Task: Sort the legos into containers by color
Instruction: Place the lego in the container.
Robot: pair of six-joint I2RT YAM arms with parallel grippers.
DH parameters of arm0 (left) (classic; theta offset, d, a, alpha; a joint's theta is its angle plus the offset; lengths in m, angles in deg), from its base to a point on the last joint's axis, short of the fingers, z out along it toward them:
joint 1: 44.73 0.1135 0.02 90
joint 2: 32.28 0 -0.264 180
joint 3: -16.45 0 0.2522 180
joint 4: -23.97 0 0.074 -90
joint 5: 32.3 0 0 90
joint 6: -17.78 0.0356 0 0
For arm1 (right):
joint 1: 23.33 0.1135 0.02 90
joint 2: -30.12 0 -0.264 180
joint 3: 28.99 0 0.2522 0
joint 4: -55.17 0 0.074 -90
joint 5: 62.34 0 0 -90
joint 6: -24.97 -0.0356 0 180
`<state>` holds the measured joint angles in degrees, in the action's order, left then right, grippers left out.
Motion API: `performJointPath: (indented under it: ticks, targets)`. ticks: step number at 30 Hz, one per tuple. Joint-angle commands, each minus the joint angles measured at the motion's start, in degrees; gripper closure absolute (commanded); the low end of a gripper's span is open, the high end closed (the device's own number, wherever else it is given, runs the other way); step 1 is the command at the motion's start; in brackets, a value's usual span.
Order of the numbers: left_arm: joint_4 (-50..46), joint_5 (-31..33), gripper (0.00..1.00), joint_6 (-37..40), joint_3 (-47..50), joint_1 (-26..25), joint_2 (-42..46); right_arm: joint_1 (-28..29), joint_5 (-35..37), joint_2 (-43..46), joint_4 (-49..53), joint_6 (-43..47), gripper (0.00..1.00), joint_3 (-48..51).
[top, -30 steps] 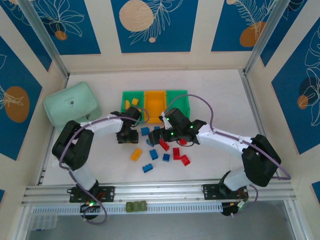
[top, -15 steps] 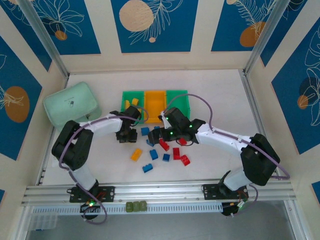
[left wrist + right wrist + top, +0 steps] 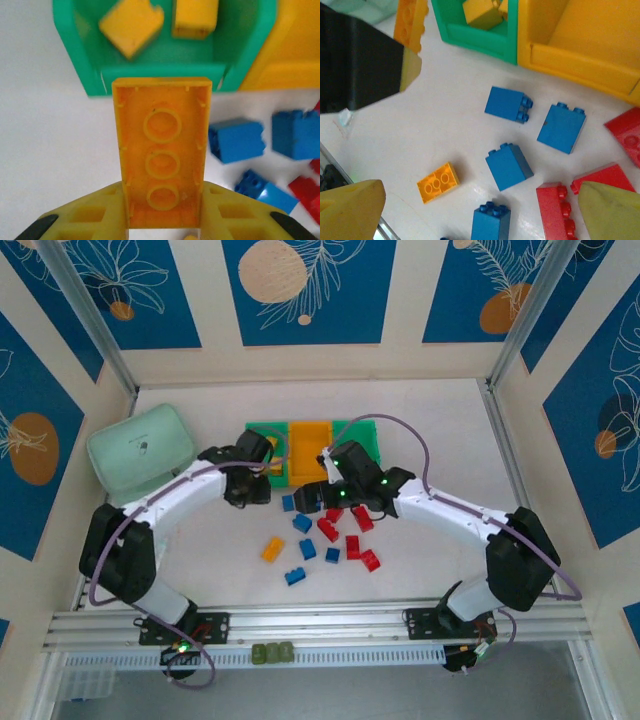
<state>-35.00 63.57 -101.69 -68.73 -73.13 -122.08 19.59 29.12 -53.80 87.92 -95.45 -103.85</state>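
My left gripper [image 3: 161, 190] is shut on a long yellow-orange brick [image 3: 161, 150], hollow underside facing the camera, just short of the left green bin [image 3: 75, 50], which holds two yellow bricks [image 3: 131, 22]. From above, the left gripper [image 3: 250, 483] sits at that bin's near edge [image 3: 252, 430]; the orange bin [image 3: 310, 440] and right green bin [image 3: 368, 435] adjoin it. My right gripper [image 3: 480, 215] is open, hovering over loose blue bricks [image 3: 509, 166], with nothing between its fingers. Red bricks [image 3: 555, 212] and one small yellow brick [image 3: 437, 182] lie on the table nearby.
A pale mint rounded box [image 3: 140, 450] stands at the far left. Olive-green blocks [image 3: 272, 651] rest on the front rail. Loose blue, red and yellow bricks are scattered around [image 3: 330, 545], between the two arms. The left arm's black gripper body [image 3: 360, 60] is close to my right gripper.
The left arm has swung up and back toward the left green bin, carrying the yellow-orange brick. The right gripper has shifted slightly left and back over the blue bricks.
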Motion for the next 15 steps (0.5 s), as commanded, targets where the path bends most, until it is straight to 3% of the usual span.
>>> performJointPath:
  ticks: [1, 10, 15]
  targets:
    - [-1.89, 2.73, 0.68, 2.7, -6.73, 2.04, -4.58, -0.94, -0.84, -1.1, 0.6, 1.24, 0.01, -2.76]
    - [-2.42, 2.98, 0.68, 5.19, -23.51, 5.2, -19.93, -3.71, -1.43, -3.66, 1.36, 3.78, 0.01, -7.63]
    - [-5.05, 4.19, 0.57, 5.96, -30.2, 5.77, -25.63, -4.16, -1.79, -3.38, 0.44, 3.76, 0.01, -7.19]
